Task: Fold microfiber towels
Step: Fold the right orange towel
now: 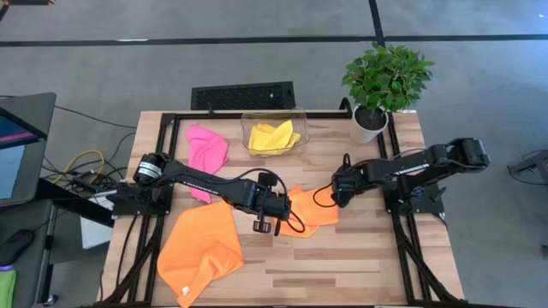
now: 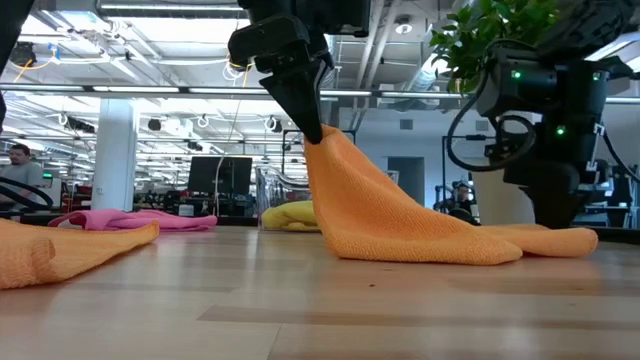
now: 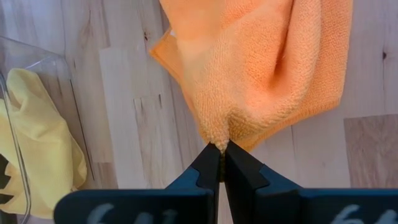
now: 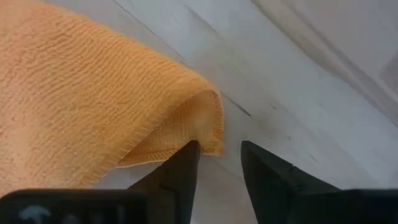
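Observation:
An orange towel (image 1: pixel 313 210) lies mid-table between my grippers, one part raised into a peak. My left gripper (image 3: pixel 219 155) is shut on that peak and shows in the low view (image 2: pixel 312 132) above the table. My right gripper (image 4: pixel 219 146) is open and low at the towel's right end. Its fingers stand by a folded-over corner (image 4: pixel 208 118), and I cannot tell whether they touch it. A second orange towel (image 1: pixel 202 250) lies crumpled at the near left. A pink towel (image 1: pixel 206 151) lies at the far left. A yellow towel (image 1: pixel 274 137) sits in the clear bin (image 1: pixel 300 120). My left gripper pinches a small bunched point of the orange towel (image 3: pixel 217 142) between its two fingertips, from above, pointing down. The cloth hangs from the hold in a slack tent (image 2: pixel 370 200). Its lower part (image 2: pixel 480 250) lies on the table.
A potted plant (image 1: pixel 384 85) stands at the far right corner, next to the bin. Bare wood shows along the near edge (image 1: pixel 342 274) and at the near right. People and desks show in the room beyond the table.

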Tool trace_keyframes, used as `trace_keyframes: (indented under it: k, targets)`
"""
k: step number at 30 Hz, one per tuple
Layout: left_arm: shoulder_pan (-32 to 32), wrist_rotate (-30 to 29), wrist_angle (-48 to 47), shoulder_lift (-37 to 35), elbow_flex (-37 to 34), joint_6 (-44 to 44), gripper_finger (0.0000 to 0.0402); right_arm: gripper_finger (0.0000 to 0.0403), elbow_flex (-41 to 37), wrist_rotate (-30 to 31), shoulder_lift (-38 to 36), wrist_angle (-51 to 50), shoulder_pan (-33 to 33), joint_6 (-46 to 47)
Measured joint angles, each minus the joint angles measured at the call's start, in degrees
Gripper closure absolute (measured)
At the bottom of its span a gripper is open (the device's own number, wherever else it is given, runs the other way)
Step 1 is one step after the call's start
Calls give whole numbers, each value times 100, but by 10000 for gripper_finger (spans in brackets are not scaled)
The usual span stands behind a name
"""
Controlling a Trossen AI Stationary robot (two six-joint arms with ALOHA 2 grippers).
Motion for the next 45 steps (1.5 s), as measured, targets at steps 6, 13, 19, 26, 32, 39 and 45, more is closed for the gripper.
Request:
trace_keyframes:
  k: [6,13,19,26,32,39,45]
  targets:
    - [0,54,-2,0,0,6,397,272,113,-78,-57,87,-2,-261]
    - [0,55,-20,0,0,4,397,329,158,-73,-66,77,-2,-418]
    - [0,56,-143,0,0,-43,397,393,158,-66,-65,85,2,-519]
    - [0,2,-327,2,0,-366,397,397,161,-32,-121,114,4,-580]
    - [0,-47,-611,2,0,-800,397,397,359,208,-521,-59,113,-612]
    - [2,-195,-995,2,0,-1259,397,400,808,587,-1113,-338,500,-620]
    - [2,-199,-1019,2,0,-1303,397,383,899,517,-1322,-346,702,-579]
